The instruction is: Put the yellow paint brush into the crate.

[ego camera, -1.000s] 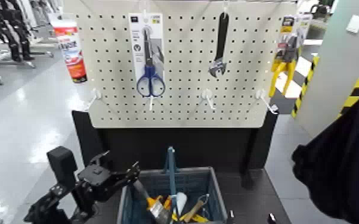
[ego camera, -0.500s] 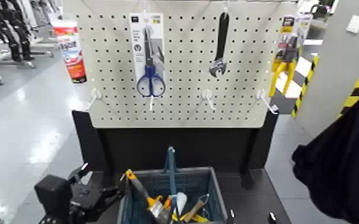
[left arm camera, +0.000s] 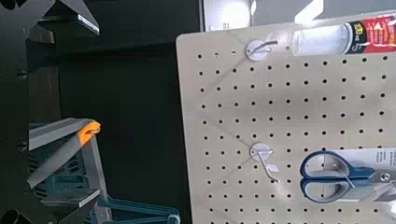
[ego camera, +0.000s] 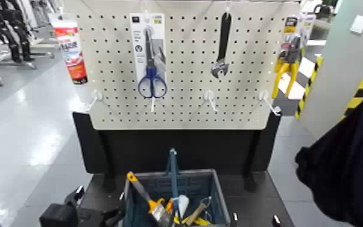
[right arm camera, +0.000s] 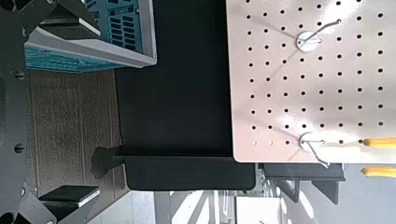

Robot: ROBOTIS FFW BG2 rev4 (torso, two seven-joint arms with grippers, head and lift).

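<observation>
Brush is in the slatted blue-grey tool crate, 10-11 o'clock side, left of the upright blue handle. It sits on a slant, grey bristle block low among the other tools, orange handle tip poking above the far rim. Long axis runs 11 to 5 in the head view: handle tip at 11, bristles at 5. Looks leaned on the rim; exact contact not clear.

Left end effector: spread, nothing pinched, just outside the crate at 8-9 o'clock. Right end effector: parked at 4 o'clock of the crate, over the desk, also spread and empty.

Handling, my guess: light, stiff handle, soft bristles, not fragile. Slim smooth handle could roll or twist in a grip. If it needs a re-seat, take it mid-handle, across the flat; avoid the bristles, they'd flex and splay.

I'd call the task done. Next: back the left arm off toward 8 without hooking the protruding tip. Main risk is a bump tipping the brush out over the rim.
</observation>
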